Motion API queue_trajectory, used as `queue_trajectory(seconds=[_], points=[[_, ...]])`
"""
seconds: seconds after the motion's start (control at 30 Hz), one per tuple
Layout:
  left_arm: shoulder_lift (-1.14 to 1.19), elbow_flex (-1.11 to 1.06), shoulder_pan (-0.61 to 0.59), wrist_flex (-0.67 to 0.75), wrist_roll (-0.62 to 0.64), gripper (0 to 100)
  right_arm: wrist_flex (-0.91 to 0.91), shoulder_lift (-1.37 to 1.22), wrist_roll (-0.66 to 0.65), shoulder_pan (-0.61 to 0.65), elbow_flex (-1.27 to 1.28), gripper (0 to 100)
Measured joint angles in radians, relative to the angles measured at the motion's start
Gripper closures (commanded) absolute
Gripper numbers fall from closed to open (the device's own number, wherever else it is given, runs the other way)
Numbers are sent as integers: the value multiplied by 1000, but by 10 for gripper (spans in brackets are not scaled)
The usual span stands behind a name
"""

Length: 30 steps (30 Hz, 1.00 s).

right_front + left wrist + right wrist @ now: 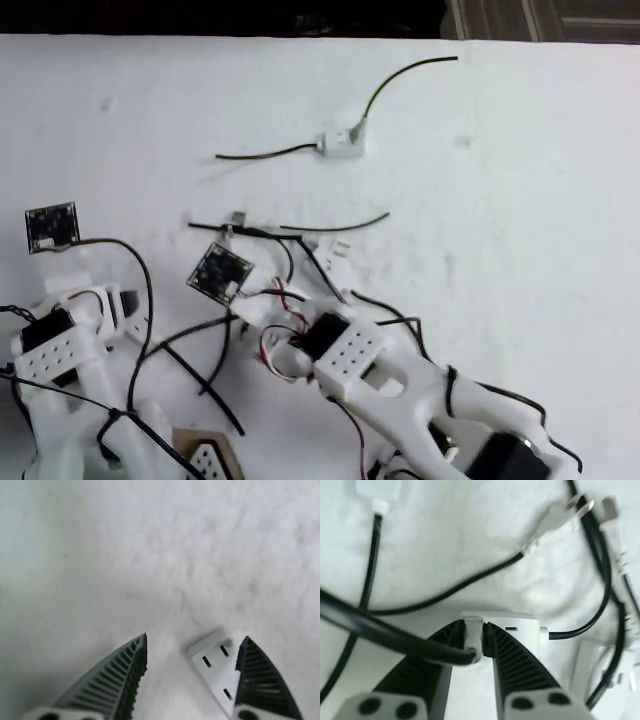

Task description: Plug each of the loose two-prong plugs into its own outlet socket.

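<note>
My right gripper [474, 630] is shut on a small white plug [473, 639] with a black cable, held against a white outlet socket [520, 626] lying on the table. Beyond it lies a loose two-prong plug [560, 511], and another white plug [612, 517] beside that. My left gripper [192, 642] is open just above the table, with a white slotted outlet piece [216, 667] against the inner side of one finger. In the high view a white plug and socket pair [340, 143] sits joined at the back, and a loose plug [238, 220] lies mid-table.
Black cables [190, 360] loop across the white table [520, 200] between and around the two arms. A thick black cable [390, 635] crosses in front of the right fingers. The table's far right and far left corners hold no objects.
</note>
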<state>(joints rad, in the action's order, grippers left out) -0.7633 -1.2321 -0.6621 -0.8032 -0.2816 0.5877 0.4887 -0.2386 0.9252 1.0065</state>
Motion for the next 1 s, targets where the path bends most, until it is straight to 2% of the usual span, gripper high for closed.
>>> queue_trajectory(seconds=[0.27,0.63,0.8,1.0], points=[[0,0,0,0,0,710,34,262,-2,-15,0,981],[0,0,0,0,0,710,135,321,-25,-226,-222,981],[0,0,0,0,0,710,89,233,-94,-330,-290,981],[0,0,0,0,0,710,-72,-38,-106,-439,-362,981]])
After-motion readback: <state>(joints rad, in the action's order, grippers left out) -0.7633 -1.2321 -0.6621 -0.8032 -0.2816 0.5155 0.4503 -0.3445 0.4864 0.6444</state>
